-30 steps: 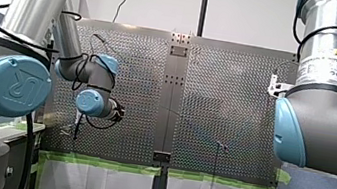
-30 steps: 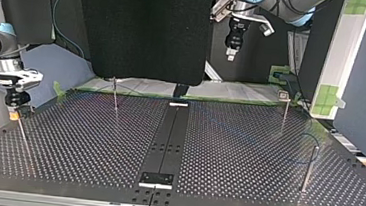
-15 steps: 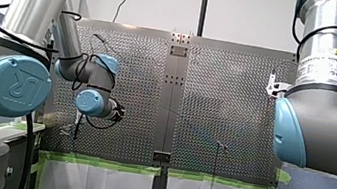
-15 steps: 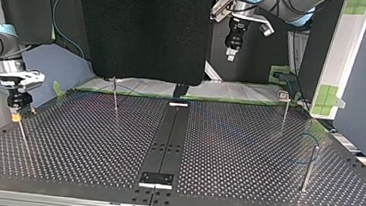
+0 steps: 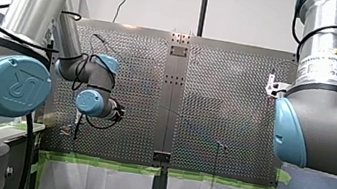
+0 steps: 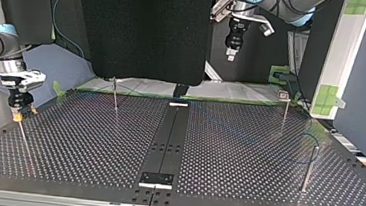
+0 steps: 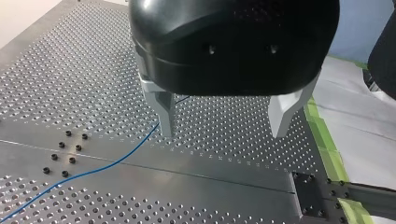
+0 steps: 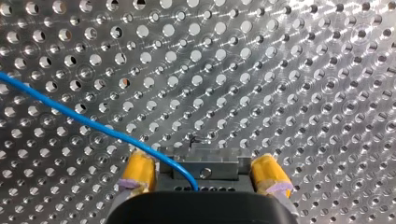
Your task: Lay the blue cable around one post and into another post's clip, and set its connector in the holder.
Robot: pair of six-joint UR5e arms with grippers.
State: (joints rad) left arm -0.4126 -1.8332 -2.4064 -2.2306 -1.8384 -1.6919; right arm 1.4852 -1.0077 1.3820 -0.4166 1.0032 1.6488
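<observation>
The blue cable point(image 8: 88, 120) runs across the perforated table and over a grey clip block point(image 8: 205, 164). That block sits between the yellow pads point(image 8: 138, 169) of my right gripper point(image 8: 201, 161), which is open around it. In the top view my right gripper point(image 6: 18, 113) hovers just over a thin post point(image 6: 23, 139) at the left. My left gripper point(image 7: 223, 133) is open with nothing between its metal fingers point(image 7: 164, 114); the cable point(image 7: 93, 171) lies on the table under it. It hangs high at the back point(image 6: 231, 53). No connector shows.
Three more posts stand on the table: one at the back left point(image 6: 115, 96), one with a clip at the back right point(image 6: 284, 112), one at the right point(image 6: 309, 168) with a cable loop point(image 6: 313, 138) by it. A black centre strip point(image 6: 167, 142) ends in a small plate point(image 6: 156, 179).
My right gripper has shifted slightly toward the top view's right, staying over the left post. My left arm has not moved.
</observation>
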